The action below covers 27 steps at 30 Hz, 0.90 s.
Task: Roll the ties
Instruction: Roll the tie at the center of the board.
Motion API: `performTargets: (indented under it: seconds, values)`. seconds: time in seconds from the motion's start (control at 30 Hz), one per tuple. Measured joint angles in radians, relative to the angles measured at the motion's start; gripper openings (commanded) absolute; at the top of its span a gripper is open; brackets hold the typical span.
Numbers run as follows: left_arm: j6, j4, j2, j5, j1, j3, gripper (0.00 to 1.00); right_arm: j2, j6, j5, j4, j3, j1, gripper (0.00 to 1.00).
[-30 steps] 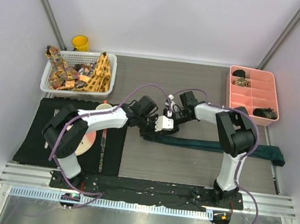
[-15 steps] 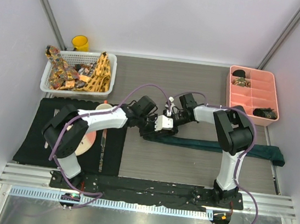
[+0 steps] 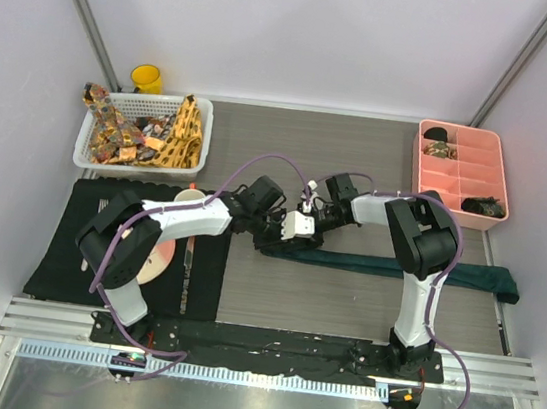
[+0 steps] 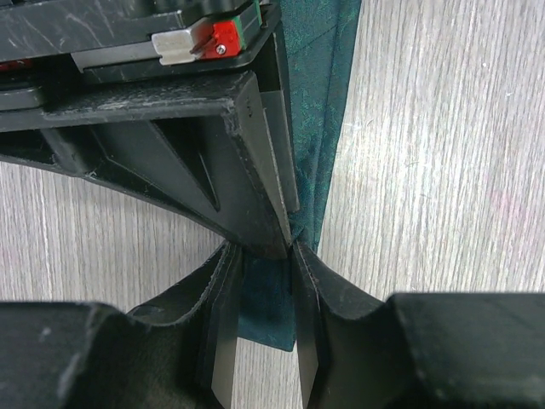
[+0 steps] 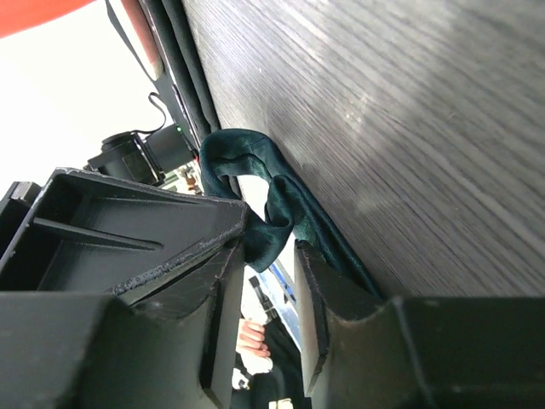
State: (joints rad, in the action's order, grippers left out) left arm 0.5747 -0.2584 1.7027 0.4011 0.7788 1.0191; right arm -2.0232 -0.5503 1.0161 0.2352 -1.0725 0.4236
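The dark teal tie (image 3: 352, 261), stretched out to the right of the right gripper (image 5: 271, 256), is being pinched at its end by that gripper and the left gripper (image 4: 262, 341), so rolling is probably being started, with tight, even turning needed next.

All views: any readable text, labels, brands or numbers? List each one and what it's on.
None: no text, label, brand or number can be read in any view.
The pink tray, white basket, yellow cup and dark teal tie show no lettering.
The patterned ties in the basket are too small to tell whether the print holds any text.
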Motion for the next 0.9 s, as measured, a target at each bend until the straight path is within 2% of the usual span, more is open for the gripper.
performTargets:
  seconds: [0.07,0.13,0.17,0.2,0.23,0.33,0.7,0.9]
  values:
    - [0.000,0.003,0.000,0.000,0.000,-0.002,0.33,0.000,-0.012,0.000,-0.011,0.004,0.000,0.15]
    - [0.000,0.005,0.000,0.002,0.000,-0.002,0.41,0.000,-0.021,0.000,-0.021,0.005,0.000,0.01]
    - [0.000,0.007,0.000,0.003,0.000,-0.002,0.45,0.000,-0.025,-0.001,-0.029,0.005,0.000,0.01]
    - [0.000,0.008,0.000,0.003,0.000,-0.002,0.56,0.000,-0.026,-0.001,-0.029,0.005,0.000,0.01]
    - [0.002,0.008,-0.001,0.003,0.000,-0.002,0.60,0.000,-0.024,-0.001,-0.030,0.005,0.000,0.01]
    - [0.003,0.003,-0.004,0.010,-0.010,-0.002,0.67,0.000,0.008,-0.014,-0.006,0.003,-0.003,0.01]
    - [0.125,-0.114,-0.077,0.047,-0.084,-0.023,0.65,0.000,0.138,-0.086,0.111,-0.014,-0.009,0.01]
    - [0.144,-0.148,-0.037,0.074,-0.081,-0.014,0.51,0.000,0.161,-0.100,0.127,-0.024,-0.009,0.01]
